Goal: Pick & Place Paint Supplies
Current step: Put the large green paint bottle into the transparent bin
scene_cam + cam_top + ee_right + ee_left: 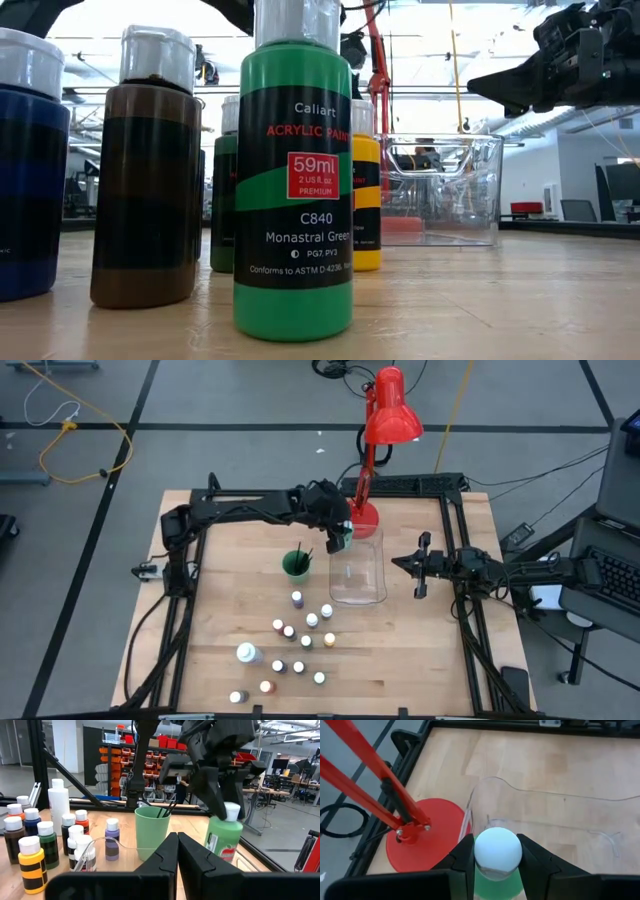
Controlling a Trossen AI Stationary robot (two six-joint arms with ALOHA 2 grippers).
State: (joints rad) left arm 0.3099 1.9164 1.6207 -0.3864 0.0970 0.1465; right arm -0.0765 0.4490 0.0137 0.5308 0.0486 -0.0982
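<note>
My left gripper is shut on a light green, white-capped paint bottle, which hangs over the far left corner of the clear bin. Left of the bin stands the green cup with dark brushes sticking up out of it. Several small white-capped paint bottles stand upright on the wood nearer the front edge. My right gripper waits shut at the bin's right side, level and holding nothing. My left gripper pinches the bottle's white cap between its two fingers, one on each side. The fingers slant down from the table's far left. The bottle hangs below them, slightly tilted, cap up, clear of the bin and the table.
A red desk lamp stands with its round base right beside the bin's far left corner, its arm rising behind. Black frame rails run along the table's sides. In the low view, green, brown and blue bottles stand close by.
</note>
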